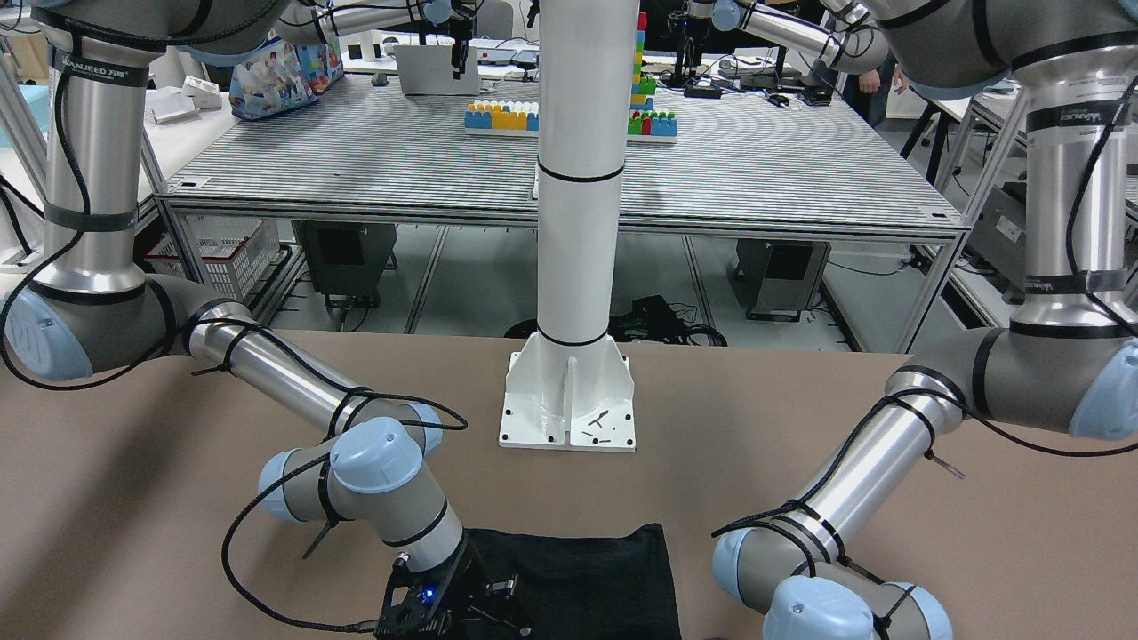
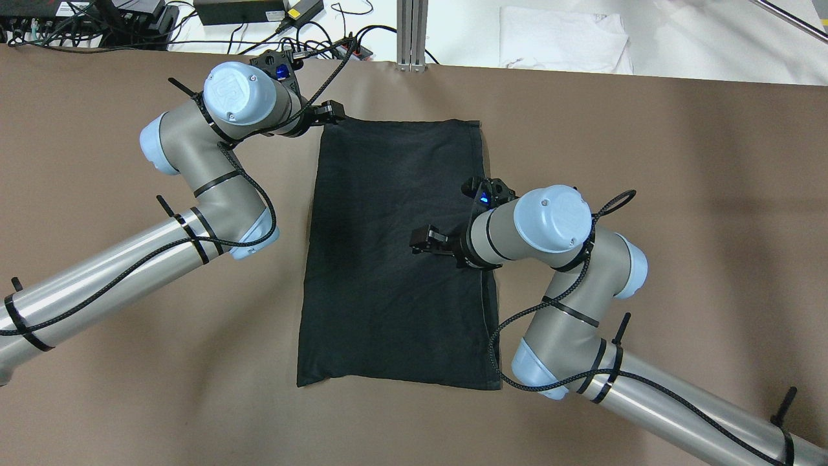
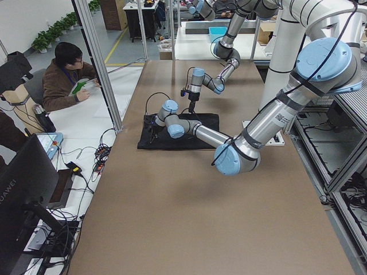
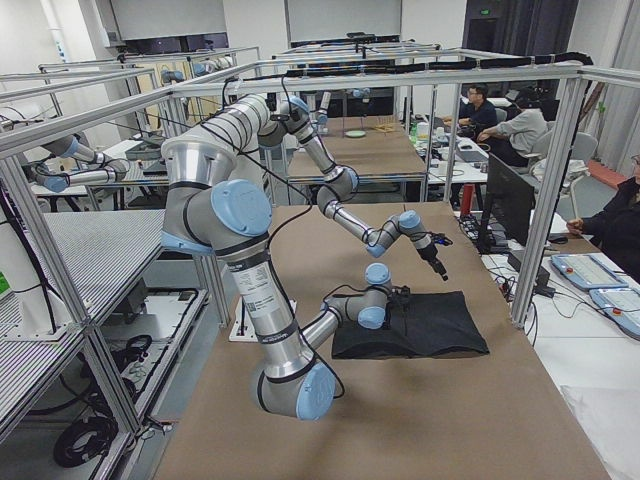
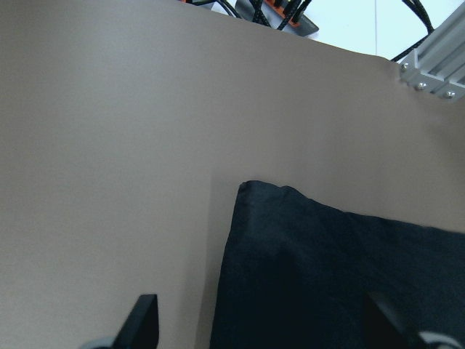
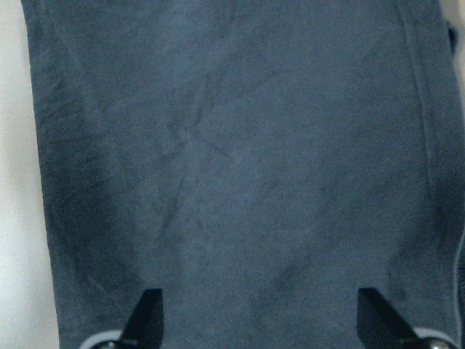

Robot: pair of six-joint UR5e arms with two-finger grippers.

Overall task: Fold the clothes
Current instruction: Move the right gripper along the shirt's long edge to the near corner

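Observation:
The clothes are one black garment (image 2: 394,259) lying flat on the brown table, a long rectangle running away from the robot. My left gripper (image 2: 336,116) stands open at its far left corner. In the left wrist view that corner (image 5: 251,193) lies ahead, between the spread fingertips (image 5: 144,320). My right gripper (image 2: 419,241) hangs open over the middle of the garment, reaching in from its right edge. The right wrist view is filled with the smooth dark fabric (image 6: 240,160), and nothing sits between the fingertips (image 6: 147,314).
The white pillar's base plate (image 1: 569,413) is bolted to the table on the robot's side of the garment. Beyond the far table edge are cables (image 2: 310,39), an aluminium post (image 2: 412,32) and a white cloth (image 2: 563,39). A person (image 3: 63,77) sits there.

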